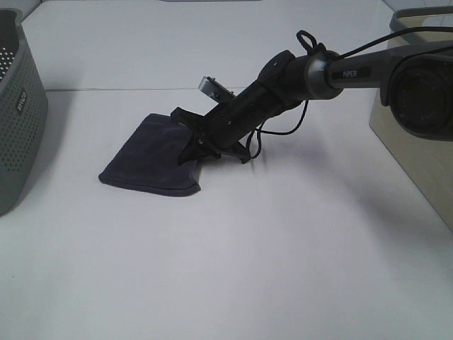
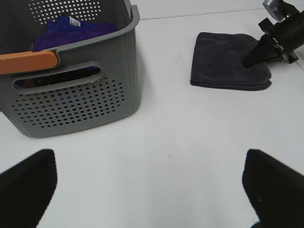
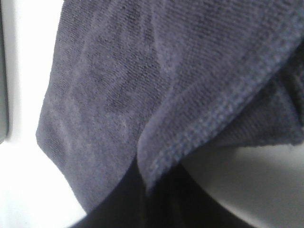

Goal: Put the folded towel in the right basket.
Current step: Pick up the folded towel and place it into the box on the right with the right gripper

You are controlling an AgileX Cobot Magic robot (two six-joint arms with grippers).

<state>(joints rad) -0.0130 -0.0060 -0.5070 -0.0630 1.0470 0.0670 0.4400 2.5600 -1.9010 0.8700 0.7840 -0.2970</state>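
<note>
- The white table (image 1: 248, 269) carried everything I could see.
- The right basket (image 1: 417, 163) sat at the table's right edge, well apart from the towel.
- A grey perforated basket (image 2: 76, 104) stood at the left edge with purple cloth (image 2: 76, 31) inside.
- The right arm (image 1: 354, 72) reached across toward the middle, angled down.
- The folded towel (image 1: 152, 159) lay flat on the table, between the two baskets and nearer the grey one.
- The right claw (image 1: 187, 138) was at the towel's right edge, its jaws shut and pinching the hem.
- The left claw (image 2: 151, 183) hung over bare table, spread wide and holding nothing.
</note>
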